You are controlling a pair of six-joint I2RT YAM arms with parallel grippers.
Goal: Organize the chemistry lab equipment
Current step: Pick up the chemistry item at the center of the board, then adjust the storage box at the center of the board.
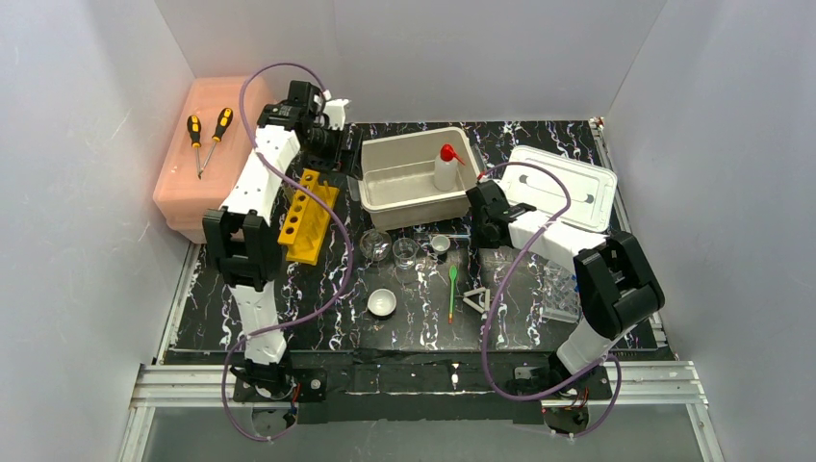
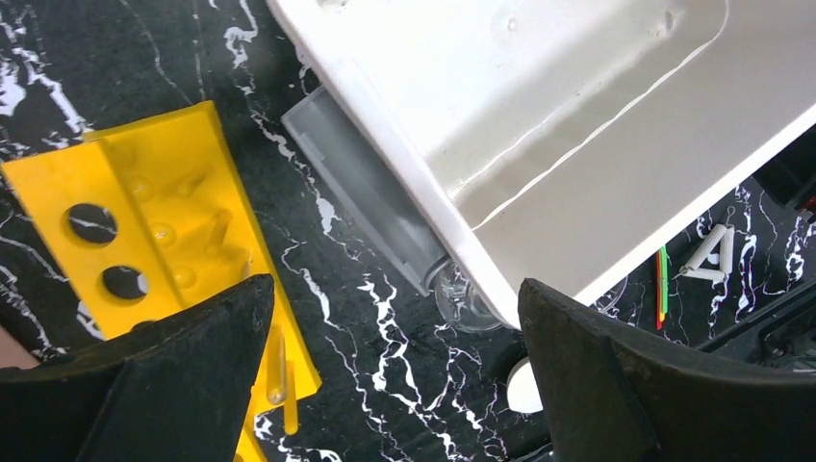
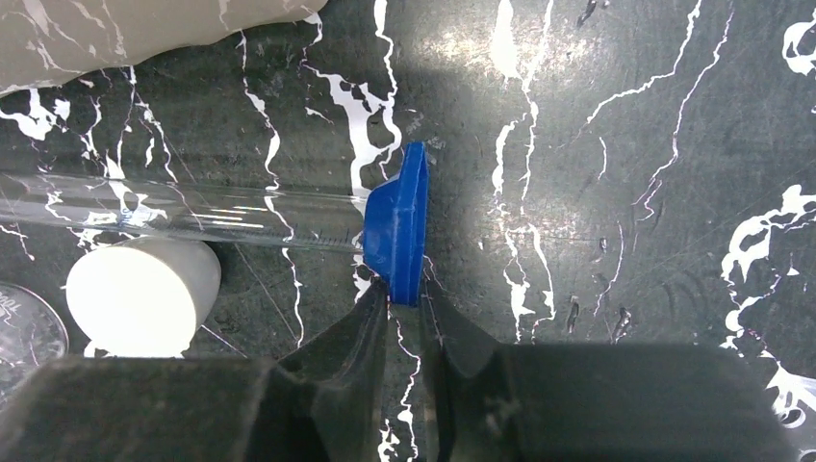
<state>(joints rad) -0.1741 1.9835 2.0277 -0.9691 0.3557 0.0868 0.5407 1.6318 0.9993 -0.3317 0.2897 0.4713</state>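
The 2 fingers of the right hand (image 3: pixel 404 298) are set nearly together, 1 on each side of the lower edge of the blue foot (image 3: pixel 399 226) of a glass tube (image 3: pixel 212 217). That edge appears to be pinched between them, though how firmly cannot be told.

The tube is laid flat on the desk (image 3: pixel 625 144), just in front of the near wall of the white tub (image 1: pixel 423 207), and its long axis is run roughly alongside that wall. Only the foot end is met by the right hand. The whole clear length is stretched away sideways from the fingers, toward the tub's left end, so the grip is taken across the thickness of the foot and not around the glass. A small white cylinder (image 3: pixel 140 294) is seen just beside the tube, on the side away from the tub.

It is judged that any lift from this hold would leave the glass hanging off to 1 side, so tilting about the pinched edge is to be expected.

The left hand (image 2: pixel 396 298) is held wide open with nothing in it, off the tub's left end, between the tub and the yellow rack (image 2: pixel 144 212). The right arm is plainly the nearer 1 to the tube.
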